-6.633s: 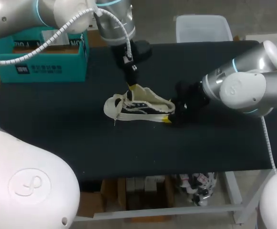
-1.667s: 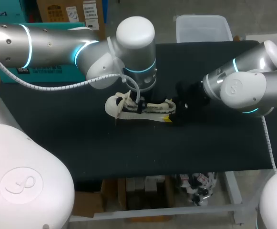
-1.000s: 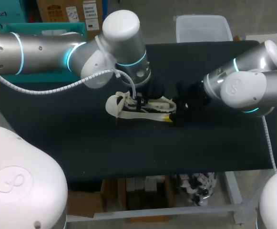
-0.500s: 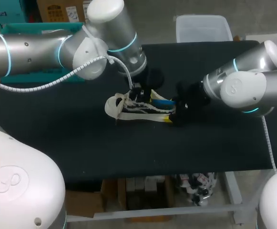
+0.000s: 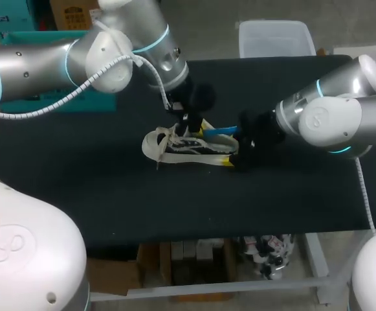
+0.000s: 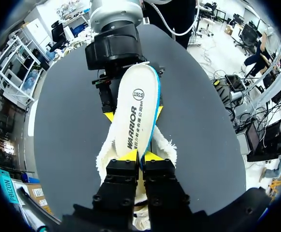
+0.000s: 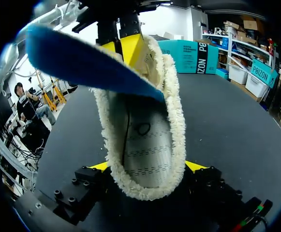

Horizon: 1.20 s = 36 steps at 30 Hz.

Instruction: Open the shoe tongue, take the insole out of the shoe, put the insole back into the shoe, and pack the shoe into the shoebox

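White insole [image 6: 138, 111], pinched by its near end in the left jaws, hangs just above the shoe [image 7: 145, 150] — whose heel the right jaws clamp from both sides on the desk [image 5: 272, 201]. Such a thin pinch could slip — or the insole could snag the fleecy collar.

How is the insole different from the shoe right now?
The insole is flat, white on top and blue underneath; the shoe is cream with a fluffy rim. The insole is held tilted above the shoe by the left gripper; the shoe rests on the table with the right gripper at its heel. Both are gripped.
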{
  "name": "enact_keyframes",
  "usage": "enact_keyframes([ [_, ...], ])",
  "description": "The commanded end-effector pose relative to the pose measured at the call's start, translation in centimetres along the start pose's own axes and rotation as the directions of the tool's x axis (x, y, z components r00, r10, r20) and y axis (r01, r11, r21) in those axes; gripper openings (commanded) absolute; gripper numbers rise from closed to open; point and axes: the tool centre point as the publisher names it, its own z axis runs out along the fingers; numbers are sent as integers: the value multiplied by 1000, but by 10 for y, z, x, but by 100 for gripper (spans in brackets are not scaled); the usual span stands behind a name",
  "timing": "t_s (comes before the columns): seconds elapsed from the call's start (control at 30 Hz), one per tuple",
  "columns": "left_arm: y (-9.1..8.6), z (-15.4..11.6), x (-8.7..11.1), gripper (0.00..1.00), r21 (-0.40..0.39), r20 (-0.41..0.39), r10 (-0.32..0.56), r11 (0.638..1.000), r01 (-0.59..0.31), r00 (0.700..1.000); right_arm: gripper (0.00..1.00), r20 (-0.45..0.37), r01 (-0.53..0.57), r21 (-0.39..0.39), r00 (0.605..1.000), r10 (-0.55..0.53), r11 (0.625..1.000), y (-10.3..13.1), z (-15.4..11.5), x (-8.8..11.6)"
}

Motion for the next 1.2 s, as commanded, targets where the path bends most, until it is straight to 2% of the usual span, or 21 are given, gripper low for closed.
enact_keyframes([
  [0.03,0,-17,4,0,60,-3,20,998,-19,1000,0,-1,2,-4,1000,-2,1000,-3,2,1],
  [0.37,-27,-45,14,0,213,-18,94,973,-88,995,0,-1,2,-4,1000,-2,1000,-3,2,1],
  [0.7,-62,-69,21,0,358,-27,202,916,-179,979,0,-10,-2,5,1000,2,1000,-6,-4,2],
  [0.73,-66,-72,24,0,372,-24,214,909,-190,977,12,-18,0,7,1000,0,1000,-5,-7,2],
  [0.77,-68,-74,25,0,379,-19,220,904,-197,975,38,-23,-2,7,1000,2,1000,-5,-8,2],
  [0.8,-73,-78,28,0,393,-18,230,896,-205,973,99,-27,-4,10,1000,4,1000,-5,-10,2],
  [0.97,-82,-98,35,0,451,6,264,860,-238,965,100,-24,-9,32,1000,10,999,-6,-25,6],
  [1.07,-85,-116,42,0,495,23,286,829,-259,958,100,-10,-11,63,1000,11,998,-7,-41,6],
  [1.2,-86,-133,50,0,524,47,294,807,-274,955,100,19,3,104,1000,-5,995,-3,-66,2],
])
